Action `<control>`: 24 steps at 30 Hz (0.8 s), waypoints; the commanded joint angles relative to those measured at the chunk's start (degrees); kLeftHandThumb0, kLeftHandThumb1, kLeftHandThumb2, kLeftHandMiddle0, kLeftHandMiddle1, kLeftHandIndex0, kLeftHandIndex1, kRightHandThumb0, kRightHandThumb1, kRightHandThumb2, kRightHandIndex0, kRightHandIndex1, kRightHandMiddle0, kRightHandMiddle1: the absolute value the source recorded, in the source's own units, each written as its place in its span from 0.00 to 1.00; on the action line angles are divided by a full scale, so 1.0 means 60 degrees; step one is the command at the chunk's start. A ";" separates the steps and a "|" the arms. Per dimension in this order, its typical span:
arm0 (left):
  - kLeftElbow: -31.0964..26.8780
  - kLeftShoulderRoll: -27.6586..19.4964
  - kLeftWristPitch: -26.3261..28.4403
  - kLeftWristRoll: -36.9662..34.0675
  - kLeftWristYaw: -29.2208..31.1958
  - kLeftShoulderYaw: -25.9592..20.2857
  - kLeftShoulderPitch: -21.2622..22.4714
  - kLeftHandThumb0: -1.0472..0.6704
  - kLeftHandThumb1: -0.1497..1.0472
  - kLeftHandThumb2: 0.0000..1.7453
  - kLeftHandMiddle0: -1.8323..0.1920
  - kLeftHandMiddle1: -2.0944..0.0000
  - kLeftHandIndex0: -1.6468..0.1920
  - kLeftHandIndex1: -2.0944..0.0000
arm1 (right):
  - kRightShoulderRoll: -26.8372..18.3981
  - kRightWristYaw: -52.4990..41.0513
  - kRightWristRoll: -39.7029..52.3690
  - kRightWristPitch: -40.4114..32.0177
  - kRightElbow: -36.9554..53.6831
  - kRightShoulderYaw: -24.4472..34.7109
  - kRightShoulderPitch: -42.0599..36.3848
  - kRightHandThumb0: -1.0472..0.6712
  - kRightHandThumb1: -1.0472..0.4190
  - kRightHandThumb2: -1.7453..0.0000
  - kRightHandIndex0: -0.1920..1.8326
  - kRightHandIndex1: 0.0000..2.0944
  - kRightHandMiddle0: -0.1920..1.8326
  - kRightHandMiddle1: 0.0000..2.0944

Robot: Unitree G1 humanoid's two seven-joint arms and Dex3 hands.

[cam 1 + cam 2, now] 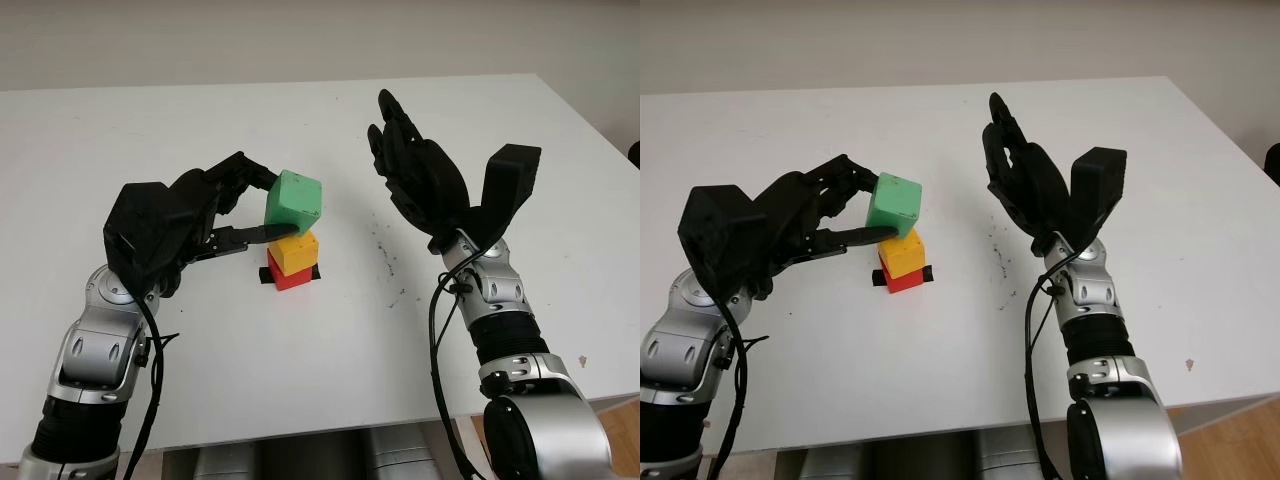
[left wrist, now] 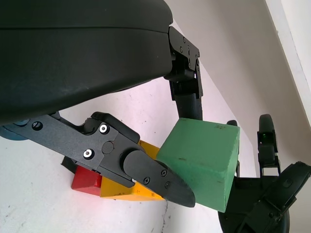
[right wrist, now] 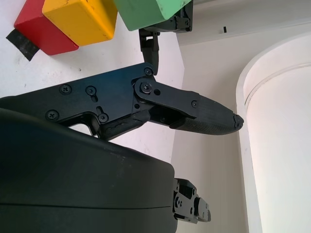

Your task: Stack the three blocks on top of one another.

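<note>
A red block [image 1: 290, 277] sits on a black tape mark [image 1: 264, 275] near the middle of the white table [image 1: 300, 380], with a yellow block [image 1: 298, 252] stacked on it. My left hand [image 1: 280, 203] is shut on a green block [image 1: 296, 202], thumb under it and fingers on its far side. The green block is tilted, with its lower edge right at the yellow block's top; I cannot tell if they touch. The left wrist view shows the green block [image 2: 201, 158] beside the yellow block [image 2: 131, 187]. My right hand [image 1: 415, 170] is open, raised to the right of the stack.
Small dark specks [image 1: 385, 255] mark the table between the stack and my right arm. The table's right edge [image 1: 590, 130] runs well to the right of the right hand, and its front edge lies near my arms.
</note>
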State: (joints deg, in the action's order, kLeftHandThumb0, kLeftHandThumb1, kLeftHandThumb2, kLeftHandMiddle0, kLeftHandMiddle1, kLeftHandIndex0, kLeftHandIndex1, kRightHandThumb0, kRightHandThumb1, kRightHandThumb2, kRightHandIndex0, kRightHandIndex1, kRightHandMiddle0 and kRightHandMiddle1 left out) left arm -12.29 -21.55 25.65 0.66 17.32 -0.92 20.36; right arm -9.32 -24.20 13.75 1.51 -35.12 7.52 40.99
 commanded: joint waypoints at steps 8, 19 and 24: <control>0.0007 0.0038 -0.0218 0.0181 -0.0179 0.0055 -0.0145 0.34 0.92 0.03 0.87 0.97 0.65 0.25 | -0.0024 -0.0031 -0.0015 0.0108 0.0087 0.0021 0.0181 0.17 0.00 0.61 0.00 0.00 0.00 0.00; 0.0187 0.0062 -0.0287 0.0312 -0.0159 0.0229 -0.0197 0.34 0.92 0.03 0.86 0.97 0.66 0.26 | -0.0033 -0.0076 0.0039 0.0079 0.0115 0.0058 0.0139 0.17 0.00 0.61 0.00 0.00 0.00 0.00; 0.0285 0.0049 -0.0252 0.0422 -0.0134 0.0314 -0.0231 0.35 0.92 0.03 0.86 0.98 0.66 0.27 | -0.0030 -0.0122 0.0065 0.0045 0.0156 0.0061 0.0122 0.17 0.00 0.61 0.00 0.00 0.00 0.00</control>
State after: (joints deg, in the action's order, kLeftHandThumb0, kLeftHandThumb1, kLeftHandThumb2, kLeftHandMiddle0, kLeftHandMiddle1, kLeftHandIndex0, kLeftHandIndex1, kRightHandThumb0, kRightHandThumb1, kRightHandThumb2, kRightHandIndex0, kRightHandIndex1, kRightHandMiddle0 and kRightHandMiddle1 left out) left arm -10.99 -21.24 24.10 2.79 16.47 0.38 19.36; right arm -9.32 -24.74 13.84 1.50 -35.12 7.59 40.99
